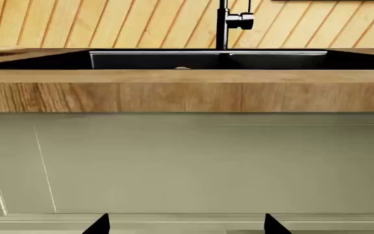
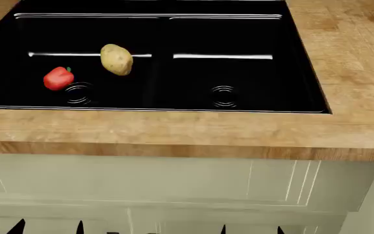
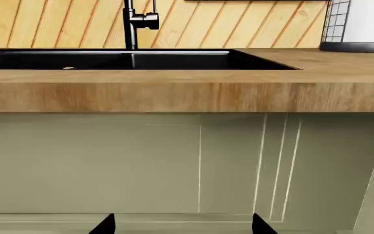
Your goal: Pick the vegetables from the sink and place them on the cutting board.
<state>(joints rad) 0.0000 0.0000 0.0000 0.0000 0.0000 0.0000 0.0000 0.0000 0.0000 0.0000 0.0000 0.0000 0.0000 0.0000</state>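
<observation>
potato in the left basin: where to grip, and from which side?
Grip the potato across its narrow middle, coming from above: the sink walls likely block a side approach. It lies with its long axis running front to back, so set the fingers on its left and right flanks. The pepper sits apart, leaving room. Left gripper is nearer.

A glossy red bell pepper [image 2: 58, 78] and speckled tan-yellow potato [image 2: 116, 59] are sitting in a gleaming black sink [image 2: 304, 92], framed by brown wood-grain countertop [image 2: 343, 53] above pale grey-green cabinets [image 2: 174, 183].
</observation>
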